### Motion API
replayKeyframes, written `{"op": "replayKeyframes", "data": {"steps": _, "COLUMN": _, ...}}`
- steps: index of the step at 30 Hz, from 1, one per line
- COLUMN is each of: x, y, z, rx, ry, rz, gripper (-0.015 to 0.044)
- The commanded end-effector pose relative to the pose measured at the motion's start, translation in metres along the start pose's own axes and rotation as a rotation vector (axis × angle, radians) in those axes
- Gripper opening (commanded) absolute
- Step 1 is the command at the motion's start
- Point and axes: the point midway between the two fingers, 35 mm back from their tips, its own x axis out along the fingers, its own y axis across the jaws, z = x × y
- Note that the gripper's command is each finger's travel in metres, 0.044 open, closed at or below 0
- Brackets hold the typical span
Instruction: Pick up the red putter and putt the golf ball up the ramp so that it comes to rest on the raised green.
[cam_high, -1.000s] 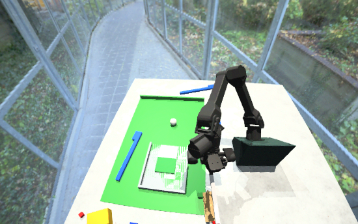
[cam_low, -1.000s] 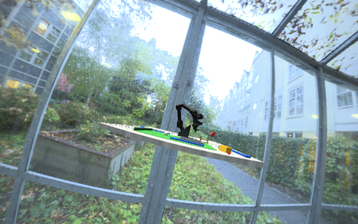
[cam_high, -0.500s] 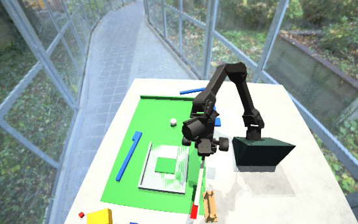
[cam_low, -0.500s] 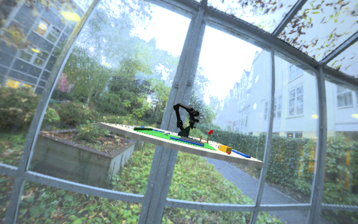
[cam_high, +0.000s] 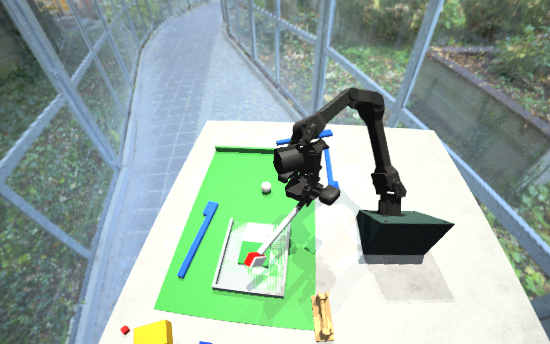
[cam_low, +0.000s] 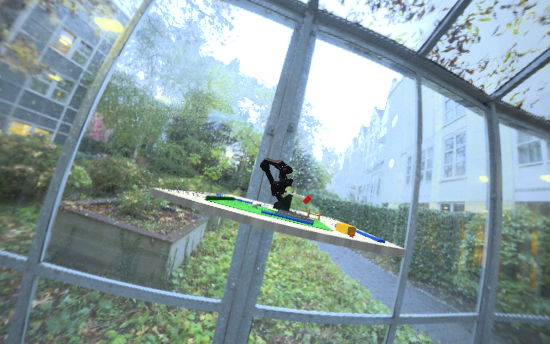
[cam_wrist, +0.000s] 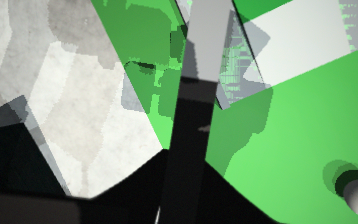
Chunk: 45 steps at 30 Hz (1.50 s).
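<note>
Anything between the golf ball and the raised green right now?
Nothing visible on the turf between the golf ball and the raised green. The pincer is shut on the red putter, whose head hangs above the raised green; how high it sits I cannot tell.

A: arm pose?
B: Raised at the elbow, reaching forward and down, wrist pitched low.
A: hand (cam_high: 306, 196)?
B: Clamped on the putter (cam_high: 274, 237) shaft, head hanging above the raised green.

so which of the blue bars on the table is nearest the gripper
The blue bar along the green mat's far right edge, directly beside the gripper; the other long blue bar lies across the mat on its left.
</note>
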Motion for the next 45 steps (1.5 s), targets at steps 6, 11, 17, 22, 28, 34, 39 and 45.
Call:
{"op": "replayKeyframes", "data": {"steps": 6, "x": -0.016, "y": -0.033, "z": -0.053, "rx": 0.271, "ry": 0.016, "rz": -0.042, "gripper": 0.0}}
{"op": "replayKeyframes", "data": {"steps": 11, "x": -0.023, "y": -0.047, "z": -0.086, "rx": 0.428, "ry": 0.033, "rz": -0.066, "gripper": 0.0}}
{"op": "replayKeyframes", "data": {"steps": 17, "x": -0.031, "y": -0.058, "z": -0.128, "rx": 0.616, "ry": 0.055, "rz": -0.098, "gripper": 0.0}}
{"op": "replayKeyframes", "data": {"steps": 22, "x": -0.037, "y": -0.063, "z": -0.163, "rx": 0.772, "ry": 0.075, "rz": -0.129, "gripper": 0.0}}
{"op": "replayKeyframes", "data": {"steps": 28, "x": -0.045, "y": -0.063, "z": -0.206, "rx": 0.957, "ry": 0.102, "rz": -0.17, "gripper": 0.0}}
{"op": "replayKeyframes", "data": {"steps": 34, "x": -0.047, "y": -0.062, "z": -0.216, "rx": 1.002, "ry": 0.109, "rz": -0.181, "gripper": 0.0}}
{"op": "replayKeyframes", "data": {"steps": 39, "x": -0.034, "y": -0.064, "z": -0.218, "rx": 1.003, "ry": 0.108, "rz": -0.18, "gripper": 0.0}}
{"op": "replayKeyframes", "data": {"steps": 45, "x": -0.011, "y": -0.066, "z": -0.223, "rx": 1.003, "ry": 0.108, "rz": -0.183, "gripper": 0.0}}
